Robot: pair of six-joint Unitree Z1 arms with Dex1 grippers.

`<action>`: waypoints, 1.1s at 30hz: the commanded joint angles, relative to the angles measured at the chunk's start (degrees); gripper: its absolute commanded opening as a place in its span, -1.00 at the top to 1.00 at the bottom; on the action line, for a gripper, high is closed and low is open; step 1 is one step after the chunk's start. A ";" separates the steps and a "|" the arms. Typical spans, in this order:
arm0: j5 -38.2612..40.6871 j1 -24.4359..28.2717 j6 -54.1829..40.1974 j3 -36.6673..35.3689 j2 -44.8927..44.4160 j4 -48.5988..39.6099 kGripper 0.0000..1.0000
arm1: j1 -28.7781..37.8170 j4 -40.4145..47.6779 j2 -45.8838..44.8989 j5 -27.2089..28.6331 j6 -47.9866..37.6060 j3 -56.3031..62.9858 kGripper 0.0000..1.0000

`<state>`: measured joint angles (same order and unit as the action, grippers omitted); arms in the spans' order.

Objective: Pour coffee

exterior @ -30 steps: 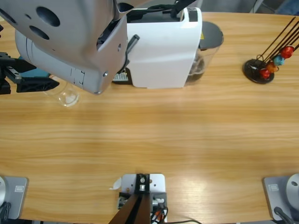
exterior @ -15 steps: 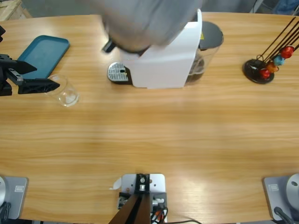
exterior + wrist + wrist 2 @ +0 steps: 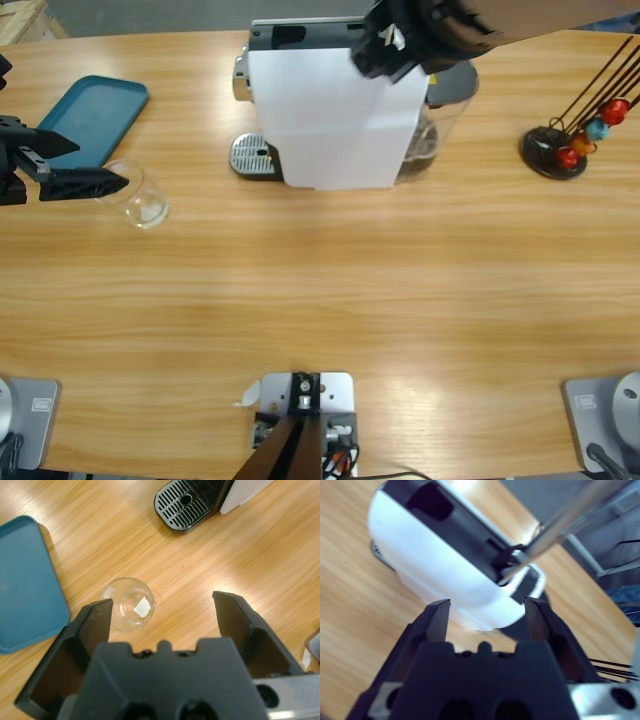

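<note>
The left pincer (image 3: pixel 162 612) gapes just over an empty glass (image 3: pixel 130 603). The right pincer (image 3: pixel 486 615) hovers unclenched above the coffee machine (image 3: pixel 335 115). No coffee shows.

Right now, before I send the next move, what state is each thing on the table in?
Glass cup: upright, empty, not held.
Left hand: open, above the cup.
Right hand: open, over the coffee machine.
Coffee machine: upright, top lever raised.
Drip tray: nothing on it.
Teal tray: nothing on it.
Capsule rack: holds red, orange and blue capsules.
</note>
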<state>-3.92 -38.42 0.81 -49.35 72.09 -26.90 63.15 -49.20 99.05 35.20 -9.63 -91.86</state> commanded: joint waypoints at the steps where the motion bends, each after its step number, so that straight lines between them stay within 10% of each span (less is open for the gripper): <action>1: -0.56 -0.60 0.42 2.16 0.30 1.06 -0.75 | -0.66 0.26 -1.38 4.77 3.12 2.18 -0.99; 14: -0.56 -0.60 0.42 2.60 -0.28 1.50 -0.75 | -1.10 8.50 -3.16 18.98 -1.57 2.35 -0.88; 15: -0.56 -0.60 0.42 2.67 -0.31 1.50 -0.75 | -1.35 8.50 -3.54 18.89 -2.55 2.42 -0.42; 16: -0.56 -0.60 0.46 2.68 -0.42 1.50 -0.75 | -1.52 8.50 -4.14 18.73 -2.68 2.33 0.64; 17: -0.56 -0.60 0.49 2.68 -0.46 1.54 -0.75 | -1.54 8.50 -4.42 19.08 -2.55 2.18 1.00; 33: -0.56 -0.60 0.49 2.79 -0.28 1.68 -0.74 | -1.63 4.99 -12.35 21.12 2.19 -0.37 1.00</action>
<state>-3.92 -38.42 0.81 -48.77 72.06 -25.93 63.24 -41.19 95.06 56.24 -9.54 -92.18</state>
